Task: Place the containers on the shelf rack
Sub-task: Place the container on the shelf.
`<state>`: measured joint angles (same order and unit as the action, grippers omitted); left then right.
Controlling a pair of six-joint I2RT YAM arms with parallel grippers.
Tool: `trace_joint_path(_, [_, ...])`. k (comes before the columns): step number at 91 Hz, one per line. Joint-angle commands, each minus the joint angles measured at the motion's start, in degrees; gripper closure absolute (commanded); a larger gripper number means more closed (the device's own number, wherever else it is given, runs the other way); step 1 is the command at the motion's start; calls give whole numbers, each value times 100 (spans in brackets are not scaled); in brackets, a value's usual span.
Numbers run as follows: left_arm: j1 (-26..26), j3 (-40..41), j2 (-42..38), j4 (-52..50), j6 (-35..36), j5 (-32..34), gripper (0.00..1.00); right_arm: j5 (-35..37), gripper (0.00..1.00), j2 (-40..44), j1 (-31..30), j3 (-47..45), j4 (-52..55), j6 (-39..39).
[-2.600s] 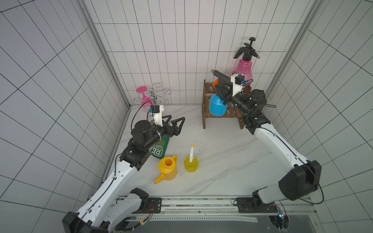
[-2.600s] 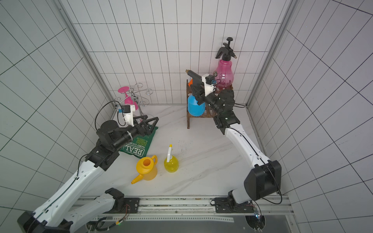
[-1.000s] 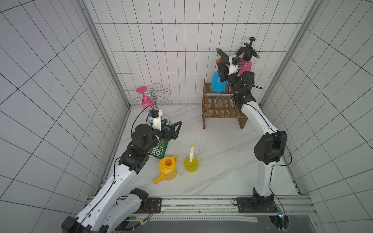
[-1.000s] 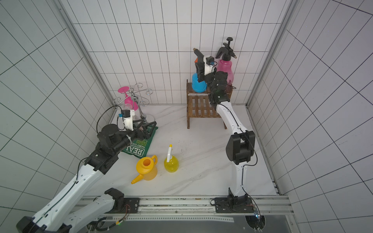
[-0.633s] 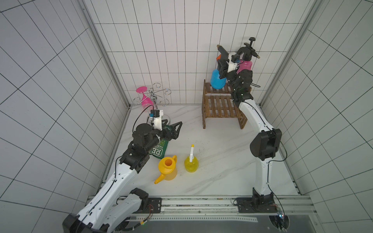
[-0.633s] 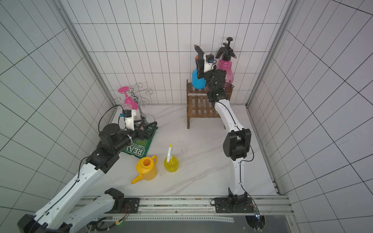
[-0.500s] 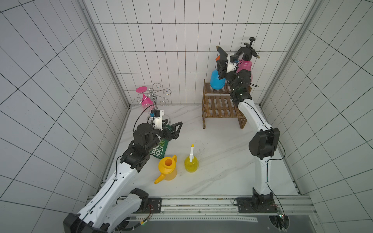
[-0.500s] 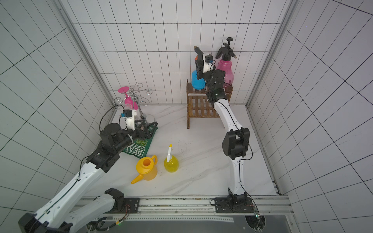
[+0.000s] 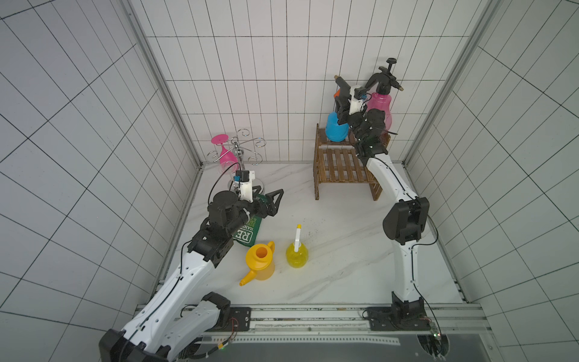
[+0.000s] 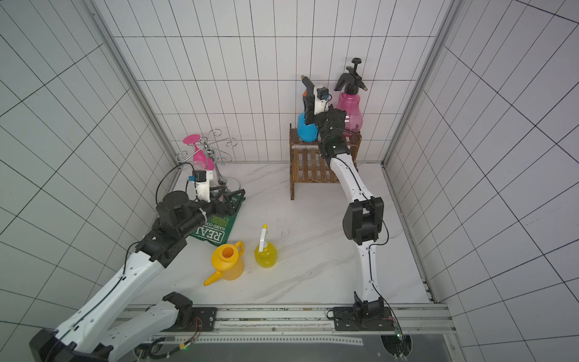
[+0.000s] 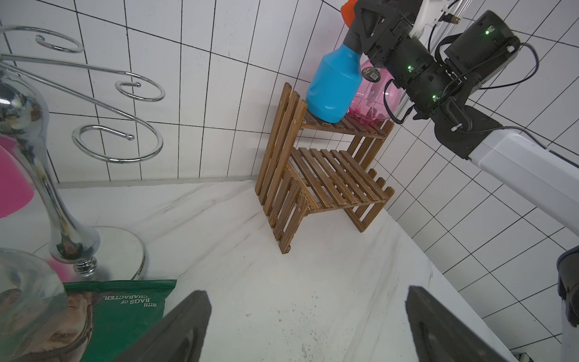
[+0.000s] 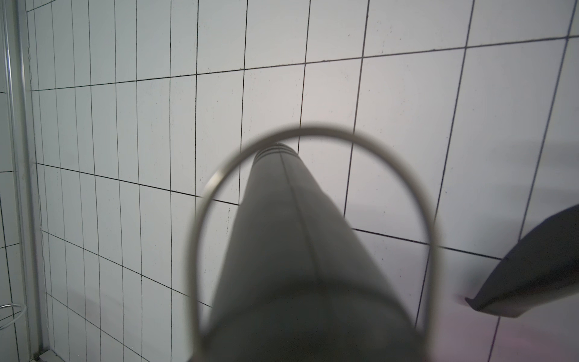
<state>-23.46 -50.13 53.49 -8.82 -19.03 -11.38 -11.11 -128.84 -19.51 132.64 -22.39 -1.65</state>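
The blue sprayer (image 9: pixel 336 130) (image 10: pixel 306 130) (image 11: pixel 333 84) stands slightly tilted on the left end of the top tier of the shelf rack (image 9: pixel 341 166) (image 10: pixel 308 169) (image 11: pixel 332 178). My right gripper (image 9: pixel 341 103) (image 10: pixel 308 105) is shut on its black neck. Its black nozzle (image 12: pixel 297 235) fills the right wrist view. The pink sprayer (image 9: pixel 380 103) (image 10: pixel 350 106) stands beside it on the same tier. The yellow-orange watering can (image 9: pixel 260 258) (image 10: pixel 227 260) and the yellow trigger bottle (image 9: pixel 297 255) (image 10: pixel 265 255) stand on the table in front. My left gripper (image 9: pixel 266 194) (image 11: pixel 307 297) hangs open and empty over the table.
A chrome wire glass holder (image 9: pixel 238 150) (image 11: pixel 47 156) with a pink wine glass (image 9: pixel 224 153) stands in the back left corner. A green snack bag (image 9: pixel 247 230) (image 11: pixel 125 310) lies under my left arm. Tiled walls close in three sides, right behind the rack.
The right arm has carried the blue sprayer from in front of the rack back onto the top tier beside the pink sprayer. The left arm has barely shifted.
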Motion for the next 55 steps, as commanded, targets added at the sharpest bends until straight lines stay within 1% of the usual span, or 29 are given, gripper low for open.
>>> trace_joint_path(1, [27,-129,1,95,52,7,1,133,79,-96,-18,267,-186,68])
trace_joint_path(5, [30,-129,-10,92,47,4,1,136,77,-110,-16,273,-173,79])
trace_joint_path(27, [26,-111,-33,78,1,-22,1,169,73,-178,-17,279,-130,110])
trace_joint_path(47, [35,-104,-81,45,-7,-23,1,145,65,-238,-18,300,-108,147])
trace_joint_path(55, [26,-106,-96,28,-11,-23,1,140,61,-237,-13,309,-107,161])
